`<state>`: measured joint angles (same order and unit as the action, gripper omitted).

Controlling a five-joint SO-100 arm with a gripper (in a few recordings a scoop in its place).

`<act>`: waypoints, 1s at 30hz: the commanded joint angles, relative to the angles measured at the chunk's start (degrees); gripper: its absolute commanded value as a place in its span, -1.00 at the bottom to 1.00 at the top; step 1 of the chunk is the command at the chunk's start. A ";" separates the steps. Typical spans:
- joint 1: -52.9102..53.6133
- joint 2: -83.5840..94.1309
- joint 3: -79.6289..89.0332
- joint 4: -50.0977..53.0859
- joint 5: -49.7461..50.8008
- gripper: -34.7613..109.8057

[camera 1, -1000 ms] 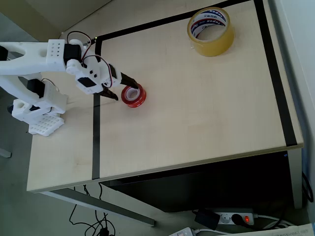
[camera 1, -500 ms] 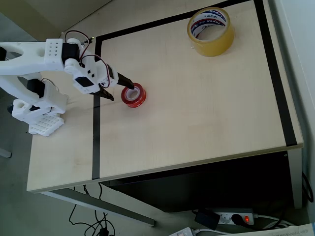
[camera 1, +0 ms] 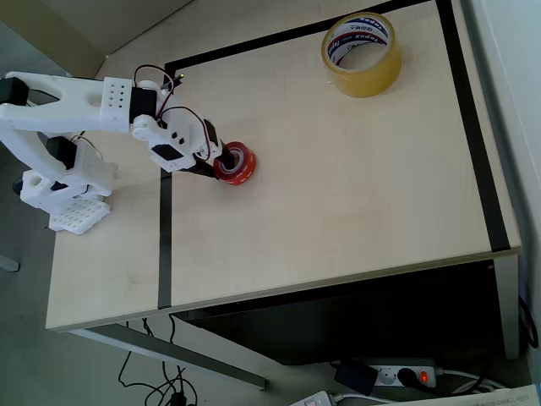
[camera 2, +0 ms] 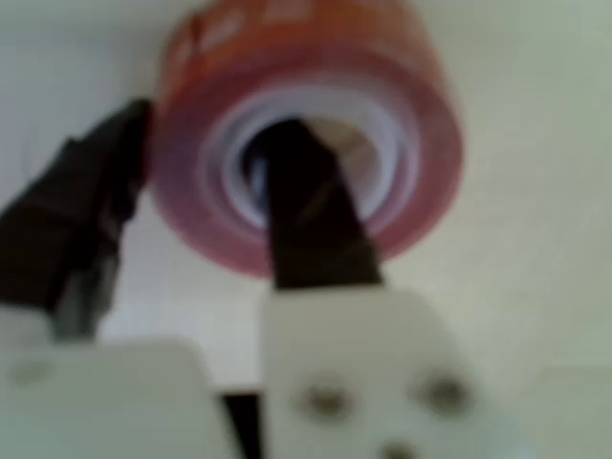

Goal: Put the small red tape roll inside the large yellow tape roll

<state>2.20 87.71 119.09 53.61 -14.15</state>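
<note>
In the wrist view we see our fingers [camera 2: 196, 206] straddling the wall of the small red tape roll [camera 2: 306, 134], one outside, one in its core, now clamped. Overhead, the large yellow tape roll [camera 1: 362, 53] sits far up-right on the counter [camera 1: 338, 194].
</note>
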 commanded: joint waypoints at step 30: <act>-6.15 -1.67 -61.26 14.24 -1.85 -0.52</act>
<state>-1.32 87.36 71.72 66.80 -14.24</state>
